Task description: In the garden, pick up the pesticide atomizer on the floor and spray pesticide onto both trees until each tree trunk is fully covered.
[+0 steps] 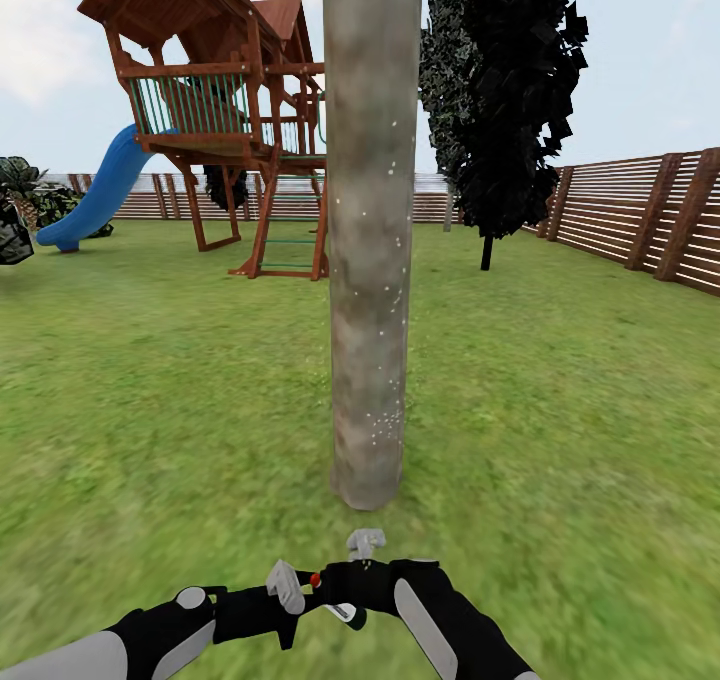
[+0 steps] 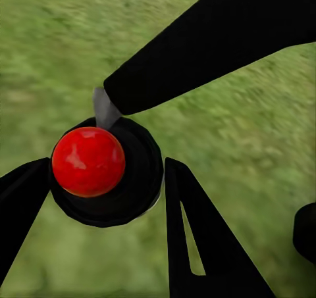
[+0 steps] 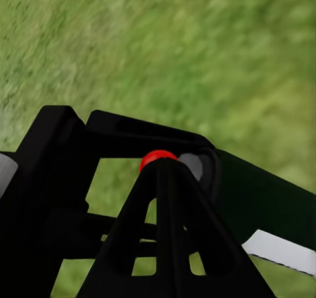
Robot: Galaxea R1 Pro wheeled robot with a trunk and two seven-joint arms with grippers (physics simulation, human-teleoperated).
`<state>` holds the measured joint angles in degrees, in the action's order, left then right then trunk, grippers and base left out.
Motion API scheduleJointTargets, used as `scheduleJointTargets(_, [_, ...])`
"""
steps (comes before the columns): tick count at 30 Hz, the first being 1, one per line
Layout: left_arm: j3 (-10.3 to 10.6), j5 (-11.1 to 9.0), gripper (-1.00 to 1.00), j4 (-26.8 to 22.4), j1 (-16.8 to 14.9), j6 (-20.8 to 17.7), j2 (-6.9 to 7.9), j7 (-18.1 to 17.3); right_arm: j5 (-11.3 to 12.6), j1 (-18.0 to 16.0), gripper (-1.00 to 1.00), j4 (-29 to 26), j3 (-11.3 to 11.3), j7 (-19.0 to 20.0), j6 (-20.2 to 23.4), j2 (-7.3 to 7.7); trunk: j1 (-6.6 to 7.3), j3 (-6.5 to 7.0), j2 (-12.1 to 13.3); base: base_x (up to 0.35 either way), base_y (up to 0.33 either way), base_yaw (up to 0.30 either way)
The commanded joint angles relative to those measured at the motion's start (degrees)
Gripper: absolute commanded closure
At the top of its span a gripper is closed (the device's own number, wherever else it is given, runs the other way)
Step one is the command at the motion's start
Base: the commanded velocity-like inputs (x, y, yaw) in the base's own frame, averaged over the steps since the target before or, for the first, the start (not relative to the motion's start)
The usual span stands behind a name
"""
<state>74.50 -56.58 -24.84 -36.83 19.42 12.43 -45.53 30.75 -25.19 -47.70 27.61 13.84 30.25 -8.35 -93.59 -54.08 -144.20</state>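
Observation:
One tree trunk [image 1: 370, 260], a mottled grey-brown column, rises from the lawn straight ahead, its crown cut off by the frame. White pesticide specks [image 1: 380, 425] dot its right side, thickest low down. Both arms meet just in front of its base. The pesticide atomizer [image 1: 335, 588] [image 2: 125, 193], black with a red ball on top, sits between the fingers of my left gripper [image 1: 310, 595] [image 2: 108, 173], which is shut on it. My right gripper [image 1: 365, 545] [image 3: 158, 163] has its fingers together, tips right beside the atomizer [image 3: 263, 199].
A wooden play tower [image 1: 230, 110] with a blue slide [image 1: 100, 195] stands far left. A thin-trunked dark tree [image 1: 510, 100] grows at the right, before a brown slatted fence [image 1: 640, 215]. Leafy plants [image 1: 20, 205] sit at the left edge. Lawn [image 1: 560, 410] surrounds the trunk.

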Motion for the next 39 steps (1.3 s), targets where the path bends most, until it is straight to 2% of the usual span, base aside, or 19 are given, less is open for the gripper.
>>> scheduleJointTargets(1, [0.45, -0.55, 1.0, -0.02, -0.09, 0.27, 0.04, 0.0, 0.1, -0.03, 1.0, -0.03, -0.01, 0.05, 0.23, 0.0, 0.01, -0.06, -0.03, 0.0, 0.0, 0.0])
scheduleJointTargets(16, [0.4, -0.67, 1.0, 0.57, -0.09, 0.27, 0.05, 0.09, 0.27, -0.03, 1.0, -0.2, -0.08, 0.17, 0.08, 0.19, 0.01, -0.06, -0.03, 0.0, 0.0, 0.0])
scheduleJointTargets(35, [0.43, -0.72, 1.0, 0.62, -0.09, 0.27, -0.04, 0.09, 0.28, -0.03, 1.0, -3.24, -0.88, 1.18, 0.07, 0.79, 0.01, -0.06, -0.03, 0.0, 0.0, 0.0])
scheduleJointTargets(39, [0.45, -0.72, 1.0, 0.58, -0.09, 0.27, -0.04, 0.09, 0.28, 0.05, 1.0, -7.29, -0.92, 1.14, 0.39, 0.88, 0.01, -0.06, -0.03, 0.0, 0.0, 0.0])
